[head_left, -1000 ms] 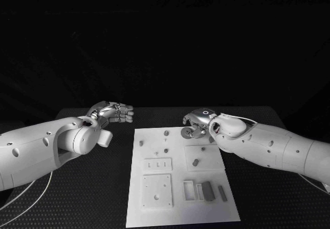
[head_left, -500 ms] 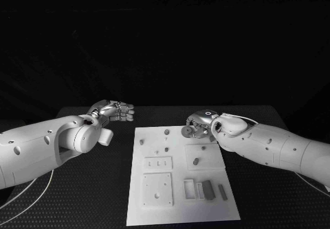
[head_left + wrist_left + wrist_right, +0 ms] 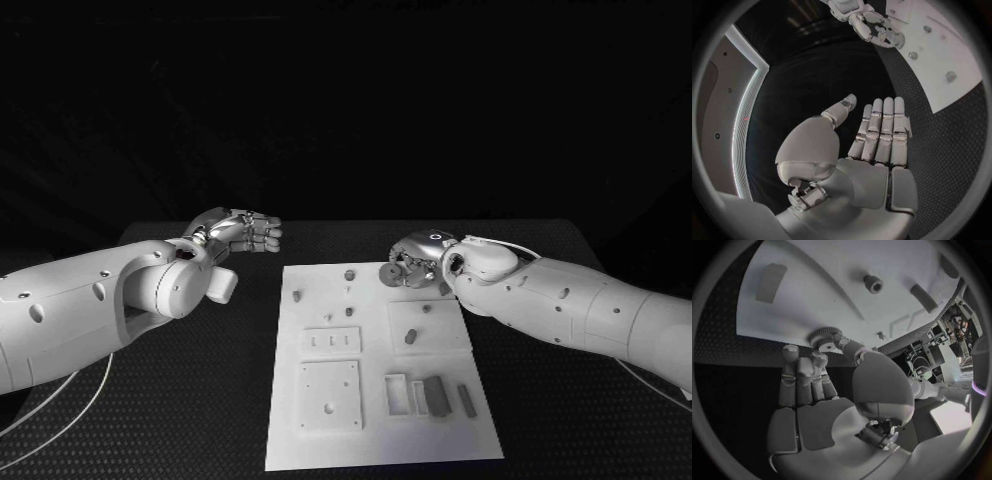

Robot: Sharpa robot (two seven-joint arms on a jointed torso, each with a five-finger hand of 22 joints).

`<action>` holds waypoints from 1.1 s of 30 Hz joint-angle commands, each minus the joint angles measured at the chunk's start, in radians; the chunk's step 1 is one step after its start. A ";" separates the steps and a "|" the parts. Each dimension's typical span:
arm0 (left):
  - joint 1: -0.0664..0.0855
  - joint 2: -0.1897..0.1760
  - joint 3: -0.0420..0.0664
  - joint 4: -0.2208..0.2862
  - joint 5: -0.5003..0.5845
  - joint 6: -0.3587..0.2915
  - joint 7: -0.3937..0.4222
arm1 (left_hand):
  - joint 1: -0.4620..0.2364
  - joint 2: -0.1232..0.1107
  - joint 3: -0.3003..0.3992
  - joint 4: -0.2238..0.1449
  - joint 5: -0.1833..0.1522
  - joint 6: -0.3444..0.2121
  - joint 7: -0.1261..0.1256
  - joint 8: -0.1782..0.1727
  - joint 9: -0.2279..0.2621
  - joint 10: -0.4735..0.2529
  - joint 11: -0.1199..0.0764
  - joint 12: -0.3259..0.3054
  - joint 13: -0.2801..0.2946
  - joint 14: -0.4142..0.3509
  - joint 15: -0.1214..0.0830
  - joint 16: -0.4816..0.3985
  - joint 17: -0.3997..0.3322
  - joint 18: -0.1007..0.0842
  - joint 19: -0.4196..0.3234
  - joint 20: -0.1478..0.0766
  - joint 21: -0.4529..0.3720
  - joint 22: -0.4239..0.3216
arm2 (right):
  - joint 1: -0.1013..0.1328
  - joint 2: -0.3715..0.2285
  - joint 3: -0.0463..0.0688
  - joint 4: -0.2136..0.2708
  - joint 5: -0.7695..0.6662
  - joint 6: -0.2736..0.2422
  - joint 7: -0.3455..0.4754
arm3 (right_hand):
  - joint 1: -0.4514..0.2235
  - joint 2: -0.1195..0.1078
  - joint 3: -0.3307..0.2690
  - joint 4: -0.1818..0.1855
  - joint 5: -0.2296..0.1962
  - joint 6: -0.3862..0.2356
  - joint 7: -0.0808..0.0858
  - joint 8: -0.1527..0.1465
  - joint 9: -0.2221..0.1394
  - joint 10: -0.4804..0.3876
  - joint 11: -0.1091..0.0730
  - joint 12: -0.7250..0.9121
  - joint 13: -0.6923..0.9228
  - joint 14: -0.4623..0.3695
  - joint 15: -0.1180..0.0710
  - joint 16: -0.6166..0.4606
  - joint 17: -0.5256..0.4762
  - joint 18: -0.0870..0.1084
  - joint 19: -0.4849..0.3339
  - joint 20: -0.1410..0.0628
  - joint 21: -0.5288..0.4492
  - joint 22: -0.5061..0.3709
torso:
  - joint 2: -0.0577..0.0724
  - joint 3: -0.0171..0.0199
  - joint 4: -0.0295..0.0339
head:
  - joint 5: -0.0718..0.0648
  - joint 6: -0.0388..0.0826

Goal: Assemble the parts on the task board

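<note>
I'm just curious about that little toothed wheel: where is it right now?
The gear is at the right hand's fingers, on the far right corner of the task board, as the head view shows.

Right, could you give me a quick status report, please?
Left hand open, off the white task board. Right hand at small grey gear on board's far edge. Nothing obstructing.

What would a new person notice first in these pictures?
First, the white task board lying in the middle of the black table, with small grey parts on it. Next, the right hand is at a small gear on the board's far right corner, while the left hand hovers off its left side.
</note>
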 commanded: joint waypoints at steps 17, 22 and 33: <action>0.001 0.001 0.001 0.002 -0.003 0.015 0.002 | -0.004 -0.003 -0.006 0.003 0.003 0.003 0.007 -0.005 -0.002 0.006 0.003 -0.006 0.002 0.003 0.005 -0.006 0.003 0.017 -0.002 0.006 -0.007 0.001 | -0.010 0.006 -0.007 -0.002 0.005 0.085 0.011 | -0.095 0.005 -0.026 0.053 0.004 0.105 0.010 0.012 -0.003 -0.030 -0.006 0.010 -0.013 -0.003 -0.012 0.009 -0.008 0.020 -0.012 -0.002 0.005 0.018 | 0.000 -0.0004 0.0002 | -0.001 -0.007; 0.001 0.000 0.001 0.002 -0.003 0.015 0.001 | -0.004 -0.003 -0.006 0.002 0.003 0.003 0.007 -0.005 -0.002 0.006 0.003 -0.006 0.002 0.003 0.005 -0.007 0.003 0.017 -0.002 0.006 -0.007 0.001 | -0.010 0.008 -0.007 0.000 -0.009 0.082 0.008 | -0.097 0.012 -0.024 0.046 0.004 0.115 0.006 0.018 -0.001 -0.029 -0.010 0.012 -0.015 -0.003 -0.016 0.011 -0.009 0.020 -0.013 -0.005 0.007 0.018 | 0.000 -0.0005 0.0000 | -0.001 -0.006; 0.001 0.000 0.001 0.002 -0.003 0.016 0.001 | -0.003 -0.003 -0.006 0.002 0.003 0.003 0.007 -0.005 -0.002 0.006 0.003 -0.007 0.002 0.003 0.005 -0.008 0.004 0.017 -0.002 0.007 -0.007 0.002 | -0.014 0.010 -0.009 0.001 -0.079 0.061 0.002 | -0.014 0.047 -0.002 -0.062 0.004 0.152 -0.009 0.038 0.011 -0.021 -0.024 0.018 -0.023 0.002 -0.029 0.016 -0.014 0.020 -0.009 -0.013 0.016 0.018 | 0.000 0.0000 -0.0008 | -0.004 -0.008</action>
